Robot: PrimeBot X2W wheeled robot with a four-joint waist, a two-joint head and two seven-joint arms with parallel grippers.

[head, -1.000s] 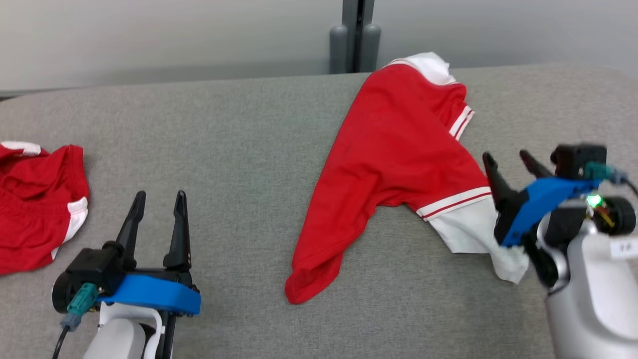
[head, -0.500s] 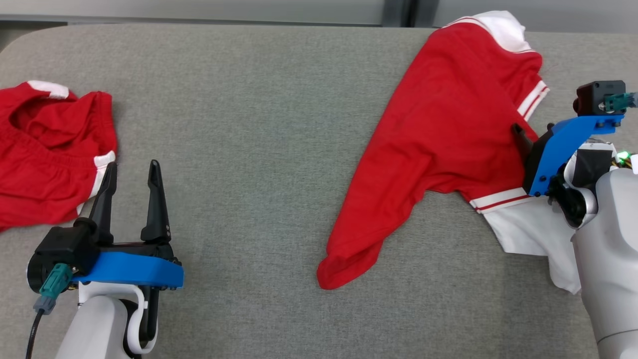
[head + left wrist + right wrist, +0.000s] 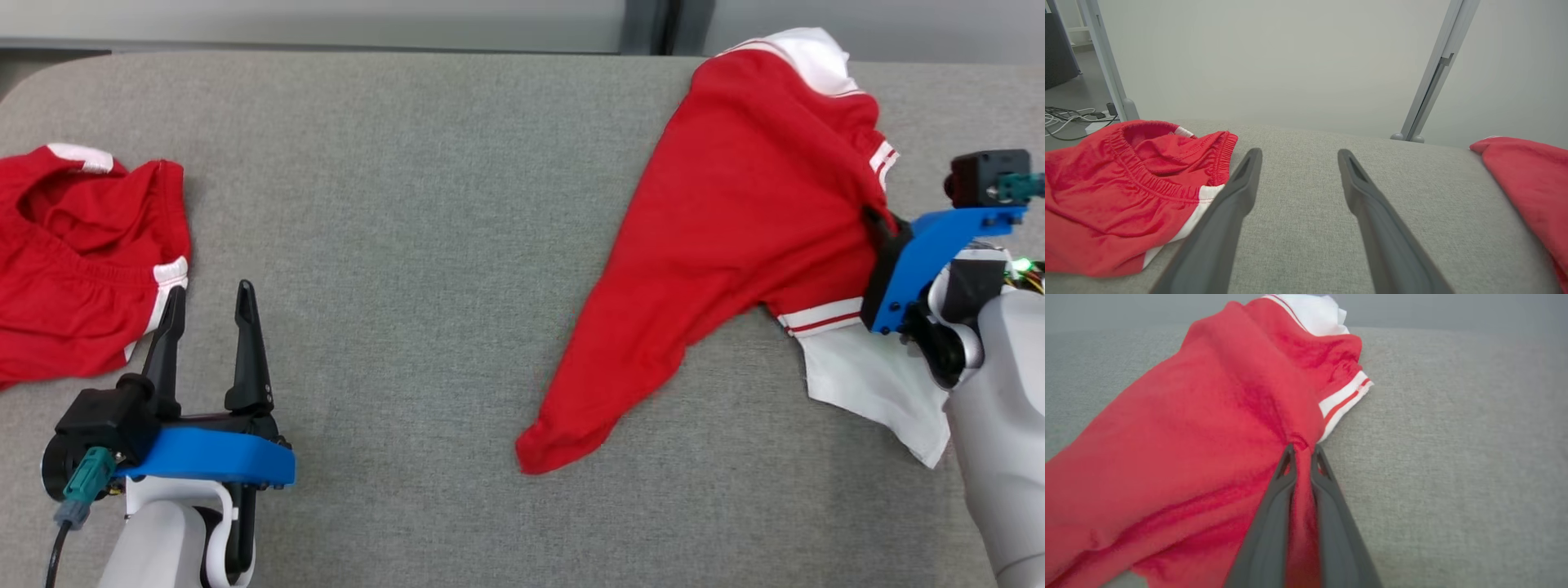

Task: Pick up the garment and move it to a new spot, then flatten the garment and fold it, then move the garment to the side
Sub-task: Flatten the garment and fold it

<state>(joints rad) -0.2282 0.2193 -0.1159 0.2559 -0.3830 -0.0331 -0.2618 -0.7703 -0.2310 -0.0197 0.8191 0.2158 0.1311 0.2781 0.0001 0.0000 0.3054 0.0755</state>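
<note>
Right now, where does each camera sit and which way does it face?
Head view: on the head, facing forward and down at the grey table; open left hand lower left, right hand at the red shirt.
Left wrist view: on the left wrist, facing along its open hand across the table toward red shorts and wall.
Right wrist view: on the right wrist, facing along its hand, shut on a shirt fold.
Shared: head and left wrist views both show shorts and shirt.

A pair of red shorts (image 3: 77,261) with white trim lies crumpled at the left end of the grey padded surface (image 3: 408,204). Behind the surface stands a pale metal post (image 3: 1431,77). What look like cables (image 3: 1065,116) lie on the floor.
</note>
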